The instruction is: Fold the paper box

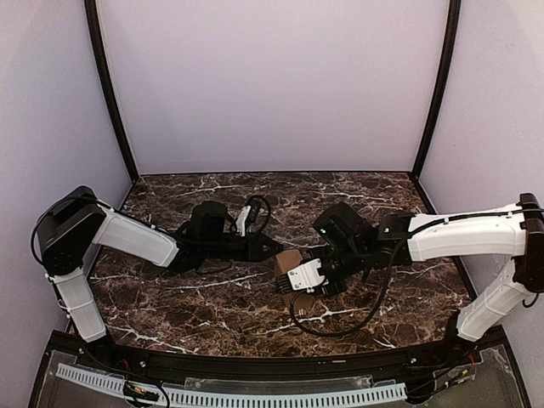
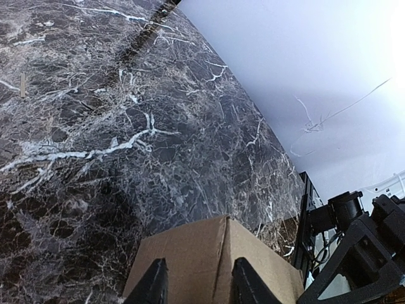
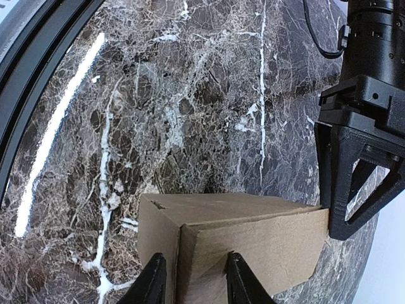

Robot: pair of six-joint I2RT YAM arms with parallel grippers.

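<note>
Sitting near the middle of the dark marbled counter, the paper box is plain brown cardboard, unmarked, standing as a small blocky shape with creased edges and one folded panel overlapping a face. It lies between the tips of the two arms. The left gripper meets it from the left, its fingers part-way apart over a corner edge. The right gripper meets it from the right, its fingers likewise spread across an upright crease. Whether either one actually pinches the cardboard cannot be told. The box's inside is hidden in every view.
</note>
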